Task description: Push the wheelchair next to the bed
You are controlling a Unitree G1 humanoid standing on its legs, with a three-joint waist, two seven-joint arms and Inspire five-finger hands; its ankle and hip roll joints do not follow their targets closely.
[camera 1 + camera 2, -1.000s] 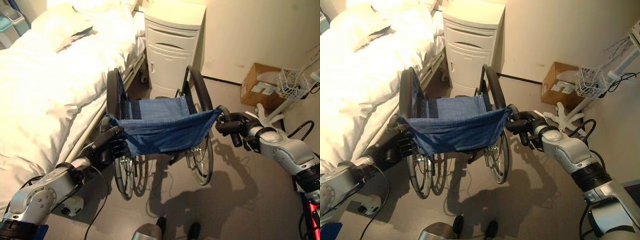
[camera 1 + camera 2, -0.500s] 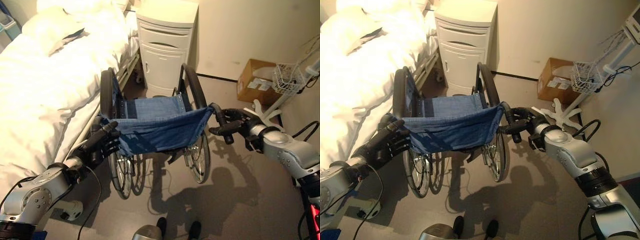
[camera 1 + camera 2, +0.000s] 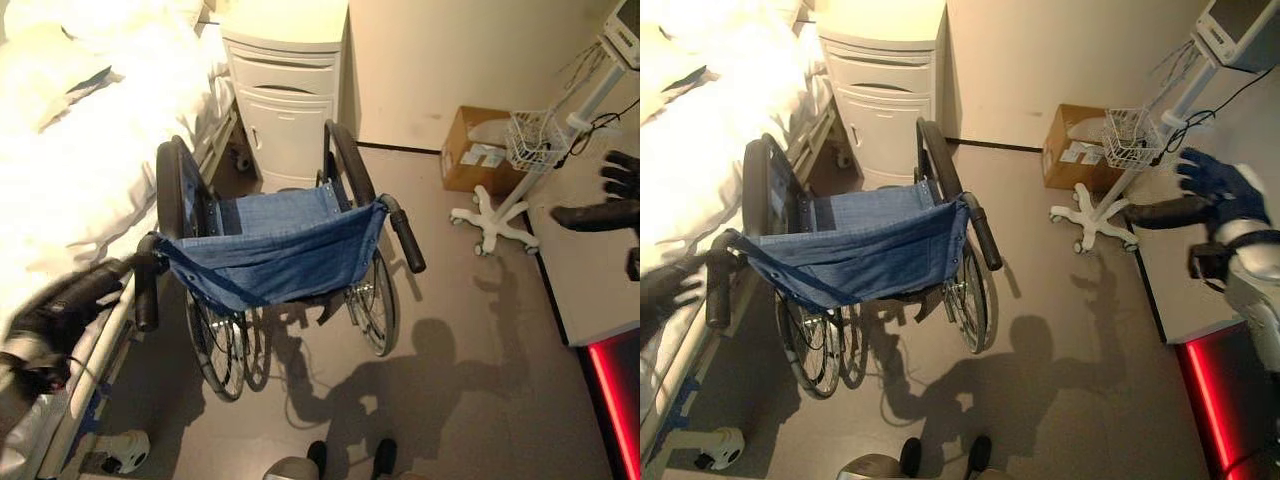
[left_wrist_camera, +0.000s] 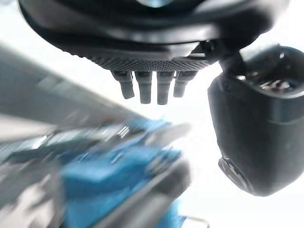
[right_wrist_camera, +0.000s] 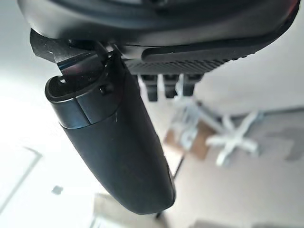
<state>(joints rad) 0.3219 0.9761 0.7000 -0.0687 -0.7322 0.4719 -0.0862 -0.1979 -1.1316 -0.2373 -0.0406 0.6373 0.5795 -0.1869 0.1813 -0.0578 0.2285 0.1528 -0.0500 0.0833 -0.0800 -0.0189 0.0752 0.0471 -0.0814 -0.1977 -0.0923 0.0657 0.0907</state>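
Wheelchair [image 3: 280,250] stands parked alongside the bed [image 3: 70,170], its near wheel close to the bed frame, front end facing the white cabinet [image 3: 285,90]. Both push handles are free. Left hand [image 3: 60,305] sits just to the left of the left handle, fingers straight and holding nothing. Right hand [image 3: 1215,185] is well apart from the chair, out by the wheeled stand [image 3: 1110,190], fingers spread, empty. Judgement: the push appears complete and the release step is in hand. Next move calls only for drawing both arms clear without knocking the stand.
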